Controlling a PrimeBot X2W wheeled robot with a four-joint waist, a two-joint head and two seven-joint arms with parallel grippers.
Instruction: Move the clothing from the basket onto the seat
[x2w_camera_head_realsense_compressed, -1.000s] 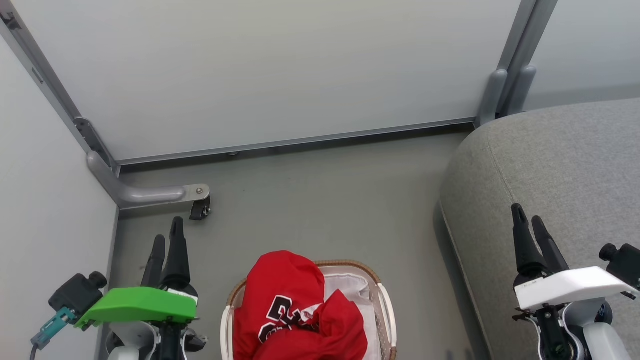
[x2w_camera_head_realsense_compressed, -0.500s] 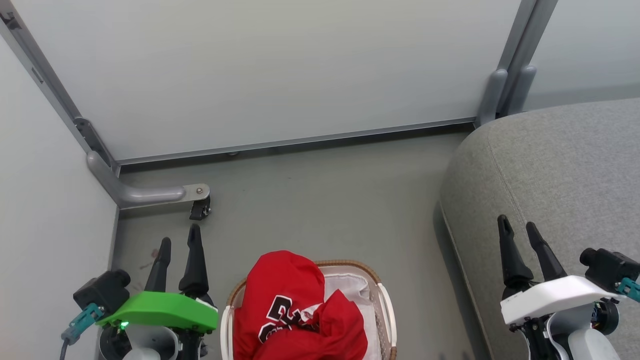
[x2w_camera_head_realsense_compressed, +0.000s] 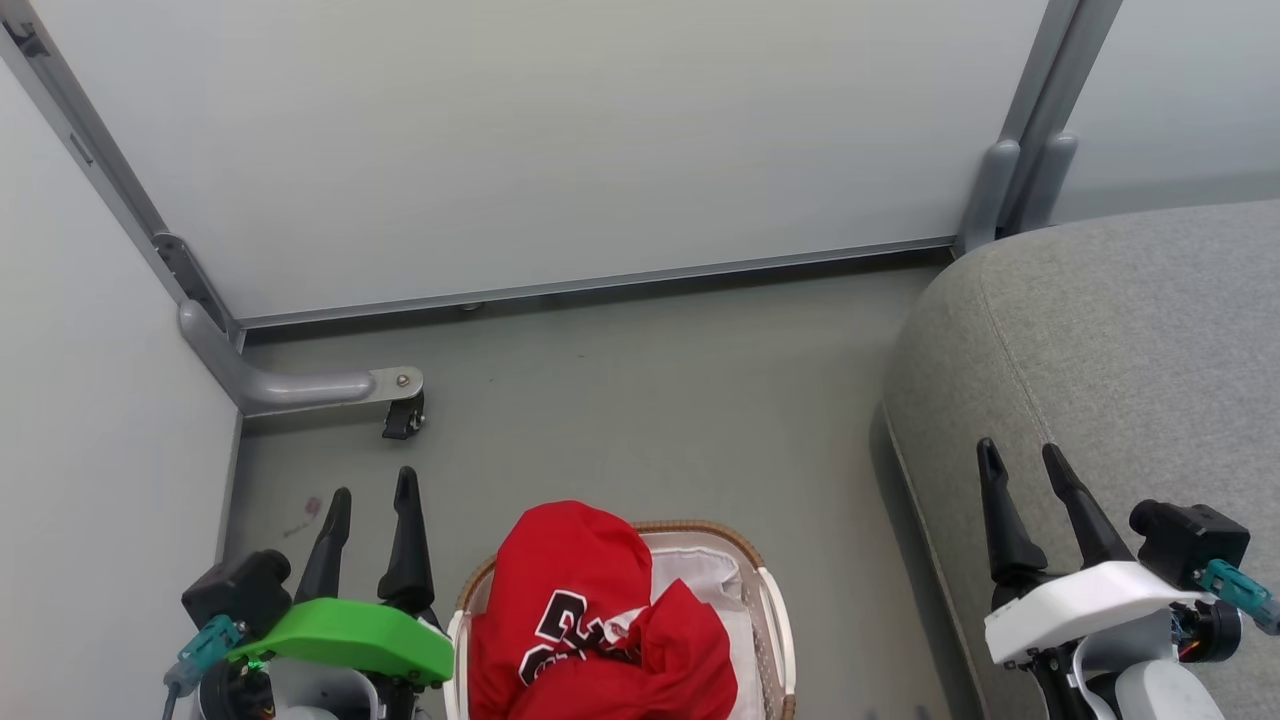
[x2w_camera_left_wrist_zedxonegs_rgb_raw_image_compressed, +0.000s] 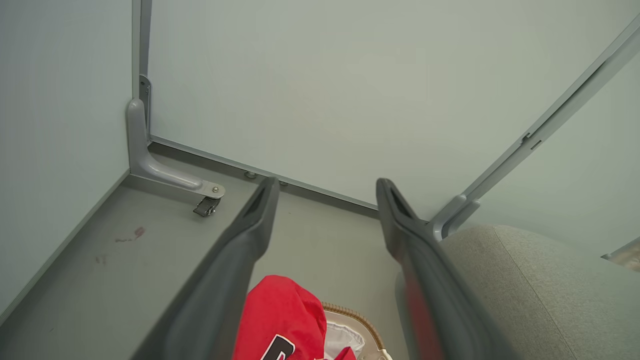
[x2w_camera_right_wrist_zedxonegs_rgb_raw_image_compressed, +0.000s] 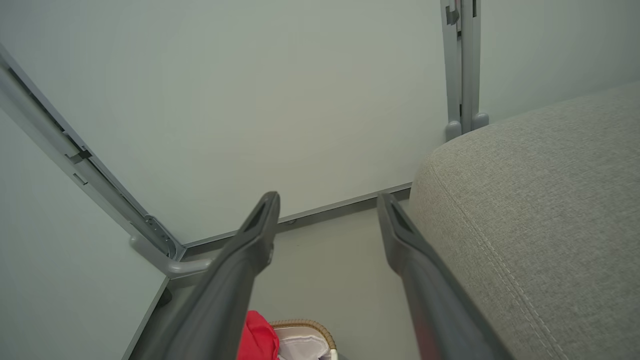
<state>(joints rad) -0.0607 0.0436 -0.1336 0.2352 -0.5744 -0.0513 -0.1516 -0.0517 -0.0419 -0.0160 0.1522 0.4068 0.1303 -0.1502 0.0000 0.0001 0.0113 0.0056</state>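
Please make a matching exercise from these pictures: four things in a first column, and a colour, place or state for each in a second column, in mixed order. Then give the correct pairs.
Column one:
1. clothing
2. basket
3. seat
4. left gripper

Column two:
A. grey, at the right
B. red, heaped in the basket
C. open, to the left of the basket
D. white with a brown woven rim, on the floor

Pairs: 1-B, 2-D, 3-A, 4-C
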